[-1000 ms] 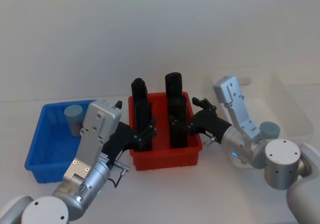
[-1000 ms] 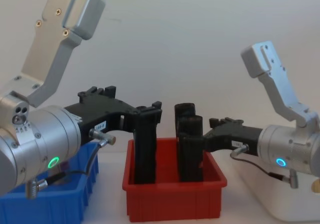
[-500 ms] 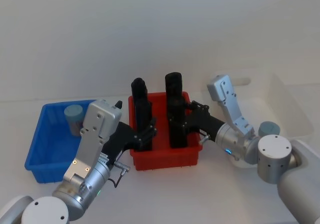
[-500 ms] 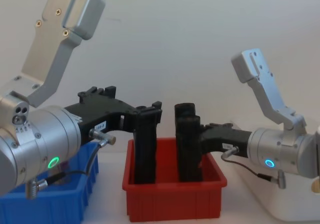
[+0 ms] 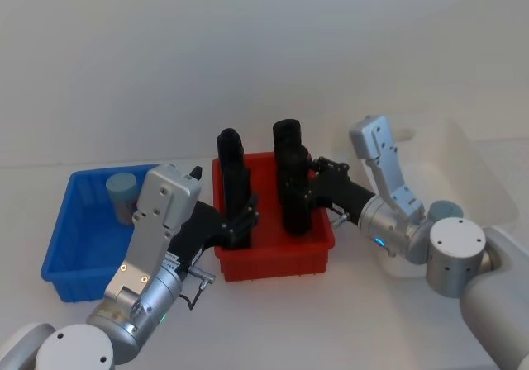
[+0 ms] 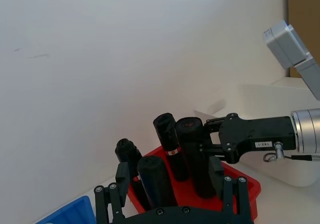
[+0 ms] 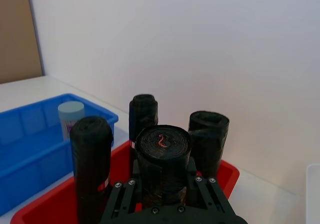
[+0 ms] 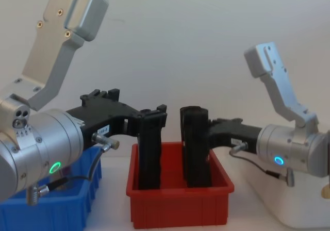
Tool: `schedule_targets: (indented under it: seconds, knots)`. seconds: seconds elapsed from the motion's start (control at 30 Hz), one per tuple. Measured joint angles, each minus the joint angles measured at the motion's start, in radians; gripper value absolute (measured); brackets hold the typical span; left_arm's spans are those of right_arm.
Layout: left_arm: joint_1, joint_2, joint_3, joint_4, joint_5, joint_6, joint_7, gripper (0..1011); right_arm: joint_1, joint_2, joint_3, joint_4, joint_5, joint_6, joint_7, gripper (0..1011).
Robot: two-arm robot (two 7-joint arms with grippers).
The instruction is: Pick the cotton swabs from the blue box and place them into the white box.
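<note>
Your right claw (image 5: 299, 195) has slid further in over the red bin (image 5: 273, 258) since a moment ago, and one black block (image 5: 291, 180) now sits higher than it did, so it looks lifted. In the right wrist view its fingers (image 7: 192, 181) sit close on both sides of that block, squeezing it. Your left claw (image 5: 242, 221) has not moved; its fingers (image 6: 223, 184) are spread wide around another black block (image 6: 156, 181) at the near side of the red bin, not squeezing it. Watch out: these blocks are not what you were asked to move. The cotton swabs you want are a jar (image 5: 122, 192) in the blue box (image 5: 70, 254), well away from the red bin, and another jar (image 5: 446, 213) already past the red bin in the white box (image 5: 488, 180). If you keep lifting, the block could knock its neighbours over or tip the red bin, and the two claws are near enough to bump. It is hard to see how much of the lifted block is clear of the bin. Part of the white box is behind the right arm, so you cannot count what is in it. The desk (image 5: 273, 320) around the bins is white.
</note>
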Motion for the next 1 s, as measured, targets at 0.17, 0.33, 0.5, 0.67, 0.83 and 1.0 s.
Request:
schedule_targets:
  seconds: [0.17,0.33,0.5,0.67,0.83,1.0]
  knots:
    - [0.000,0.000,0.000,0.000,0.000,0.000,0.000,1004,-0.046,0.016,0.007,-0.116,0.016,0.021,-0.017,465]
    - [0.000,0.000,0.000,0.000,0.000,0.000,0.000,1004,-0.097,0.035,0.014,-0.244,0.031,0.050,-0.045,465]
    - [0.000,0.000,0.000,0.000,0.000,0.000,0.000,1004,-0.152,0.056,0.022,-0.381,0.043,0.088,-0.092,465]
    - [0.000,0.000,0.000,0.000,0.000,0.000,0.000,1004,-0.195,0.075,0.031,-0.485,0.047,0.119,-0.143,465]
    - [0.000,0.000,0.000,0.000,0.000,0.000,0.000,1004,-0.234,0.093,0.041,-0.577,0.047,0.153,-0.202,465]
    - [0.000,0.000,0.000,0.000,0.000,0.000,0.000,1004,-0.277,0.116,0.056,-0.671,0.040,0.197,-0.277,465]
